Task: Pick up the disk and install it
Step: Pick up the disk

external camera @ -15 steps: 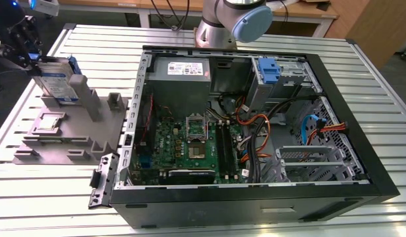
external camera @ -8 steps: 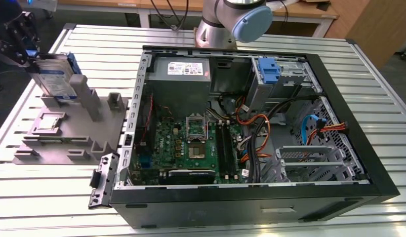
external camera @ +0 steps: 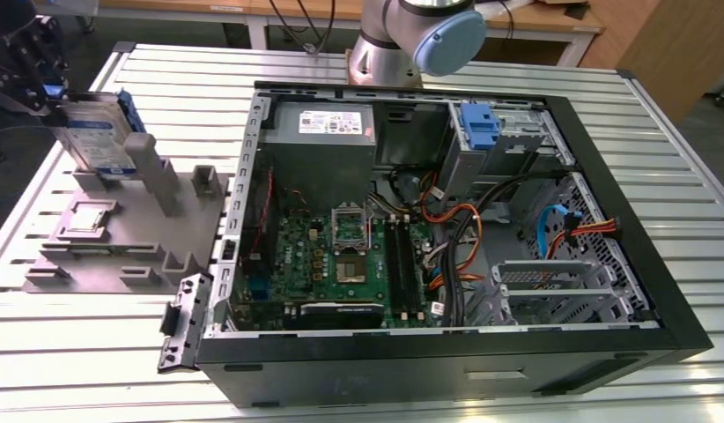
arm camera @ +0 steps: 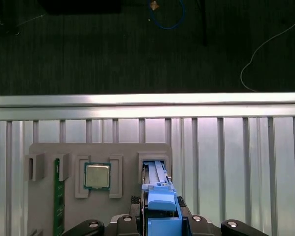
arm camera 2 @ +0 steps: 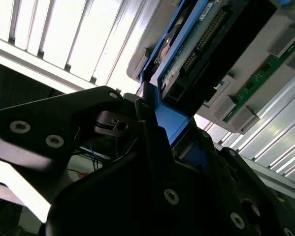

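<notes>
Worktop: we see a slatted metal worktop (external camera: 186, 70) carrying an open computer case (external camera: 456, 370) and, at the exterior view's left, a grey fixture (external camera: 127, 247) with pockets for loose parts.
Disk: the disk (external camera: 98, 141) stands on edge at the fixture's far end, its label side toward the exterior camera and its blue carrier frame around it. Its lower edge sits at the slot, and we cannot tell whether it has cleared.
End effector: the end effector (external camera: 56, 95) is closed on the disk's upper end. In the second wrist view its black fingers (arm camera 2: 152, 147) clamp the blue frame from both sides.
Neighbours: in the first wrist view a square chip (arm camera: 97, 175) and a green memory stick (arm camera: 57, 196) lie in their own pockets, beside the disk's slot but apart from it.
Step in hand: we judge this to be drawing the disk out of its slot.
Doing it well: we would pull straight along the slot walls with no tilt, slowly until the lower edge is free. The plastic frame probably flexes, so the hold should be firm and square.
Risk: a grey upright post (external camera: 162, 181) stands just beside the disk, and we think a sideways swing could knock it or twist the disk in the grip.
</notes>
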{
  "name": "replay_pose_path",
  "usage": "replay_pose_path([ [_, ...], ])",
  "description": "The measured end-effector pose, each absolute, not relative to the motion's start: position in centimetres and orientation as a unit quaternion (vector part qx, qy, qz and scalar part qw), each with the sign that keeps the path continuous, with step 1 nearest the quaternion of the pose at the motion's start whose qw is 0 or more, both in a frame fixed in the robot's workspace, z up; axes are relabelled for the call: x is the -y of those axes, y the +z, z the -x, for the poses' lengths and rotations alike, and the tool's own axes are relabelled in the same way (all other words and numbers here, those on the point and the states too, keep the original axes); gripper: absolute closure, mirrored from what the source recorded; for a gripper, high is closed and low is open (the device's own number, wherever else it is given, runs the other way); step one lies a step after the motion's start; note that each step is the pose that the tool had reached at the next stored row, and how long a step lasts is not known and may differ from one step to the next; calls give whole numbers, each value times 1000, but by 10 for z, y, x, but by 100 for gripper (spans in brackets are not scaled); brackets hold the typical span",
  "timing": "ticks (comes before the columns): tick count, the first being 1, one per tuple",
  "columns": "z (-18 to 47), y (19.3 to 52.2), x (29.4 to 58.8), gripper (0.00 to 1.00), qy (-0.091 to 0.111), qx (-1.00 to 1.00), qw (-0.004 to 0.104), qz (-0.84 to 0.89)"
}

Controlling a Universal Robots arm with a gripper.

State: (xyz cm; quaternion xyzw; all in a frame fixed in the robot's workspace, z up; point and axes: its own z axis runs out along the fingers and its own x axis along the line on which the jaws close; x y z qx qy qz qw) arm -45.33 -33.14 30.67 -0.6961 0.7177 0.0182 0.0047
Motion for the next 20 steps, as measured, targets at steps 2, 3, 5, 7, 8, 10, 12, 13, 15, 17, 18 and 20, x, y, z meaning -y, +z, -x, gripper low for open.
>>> replay_pose_path([
  [2, 453, 307, 331, 63, 18, -717, 5, 696],
  [3, 453, 307, 331, 63, 18, -717, 5, 696],
  [5, 453, 307, 331, 63, 18, -717, 5, 697],
  [7, 453, 307, 331, 63, 18, -716, 4, 698],
  [8, 453, 307, 331, 63, 18, -716, 4, 698],
  [10, 453, 307, 331, 63, 18, -716, 4, 698],
  [12, 453, 308, 331, 63, 18, -716, 5, 698],
  [13, 453, 308, 331, 63, 18, -715, 4, 698],
  [15, 453, 309, 331, 63, 18, -715, 4, 699],
  [17, 453, 310, 331, 63, 18, -715, 4, 699],
  [18, 453, 310, 331, 63, 18, -715, 4, 699],
  [20, 453, 311, 331, 63, 18, -715, 5, 699],
])
